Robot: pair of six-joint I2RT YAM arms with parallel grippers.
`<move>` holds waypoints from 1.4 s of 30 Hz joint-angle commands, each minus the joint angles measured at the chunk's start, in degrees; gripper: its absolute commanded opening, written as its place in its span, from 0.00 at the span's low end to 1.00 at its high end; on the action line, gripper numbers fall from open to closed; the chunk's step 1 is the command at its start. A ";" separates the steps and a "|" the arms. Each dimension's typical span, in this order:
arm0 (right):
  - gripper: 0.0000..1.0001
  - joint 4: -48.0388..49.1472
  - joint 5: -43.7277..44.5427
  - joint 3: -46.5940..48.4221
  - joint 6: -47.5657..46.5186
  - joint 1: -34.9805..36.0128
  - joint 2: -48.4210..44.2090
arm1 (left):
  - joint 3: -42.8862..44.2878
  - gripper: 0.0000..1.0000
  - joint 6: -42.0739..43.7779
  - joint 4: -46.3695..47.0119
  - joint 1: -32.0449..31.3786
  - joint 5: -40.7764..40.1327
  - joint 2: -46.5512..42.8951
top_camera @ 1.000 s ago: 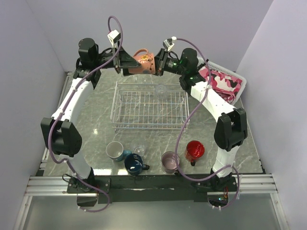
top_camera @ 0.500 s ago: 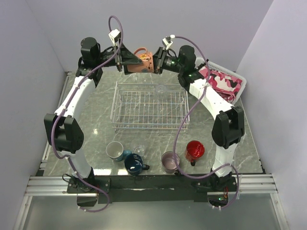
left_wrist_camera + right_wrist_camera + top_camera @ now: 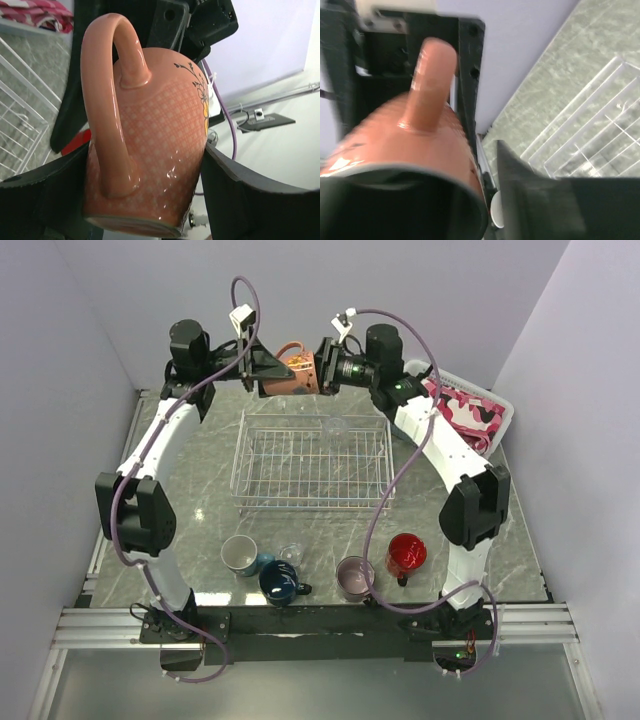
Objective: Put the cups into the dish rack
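Observation:
My left gripper (image 3: pixel 276 371) is shut on the salmon-orange mug (image 3: pixel 297 373), held high in the air behind the dish rack (image 3: pixel 310 465). In the left wrist view the mug (image 3: pixel 150 145) sits between both fingers, handle toward the camera. My right gripper (image 3: pixel 323 368) is open at the mug's mouth. In the right wrist view one finger (image 3: pixel 530 195) stands just outside the mug's wall (image 3: pixel 395 140) and the other is hidden. A clear glass (image 3: pixel 336 428) stands in the rack.
At the front stand a teal-blue mug (image 3: pixel 239 554), a navy mug (image 3: pixel 281 583), a small clear glass (image 3: pixel 291 554), a mauve mug (image 3: pixel 354 578) and a red mug (image 3: pixel 406 555). A white basket of pink cloth (image 3: pixel 462 408) is at the back right.
My right gripper has opened a little at the mug's mouth. The left gripper has closed on the mug.

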 commanded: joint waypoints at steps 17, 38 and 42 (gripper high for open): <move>0.89 -18.43 6.58 -22.47 -12.04 -14.48 -18.74 | 24.26 0.01 43.45 -50.53 9.76 -3.06 2.90; 0.89 -17.82 9.57 -40.07 -11.43 -22.22 -43.80 | 24.95 0.01 96.03 -67.47 -11.51 -66.20 16.02; 0.89 -17.11 8.96 -42.97 -10.46 -23.10 -46.09 | 24.34 0.01 97.27 -66.77 -13.62 -70.25 18.40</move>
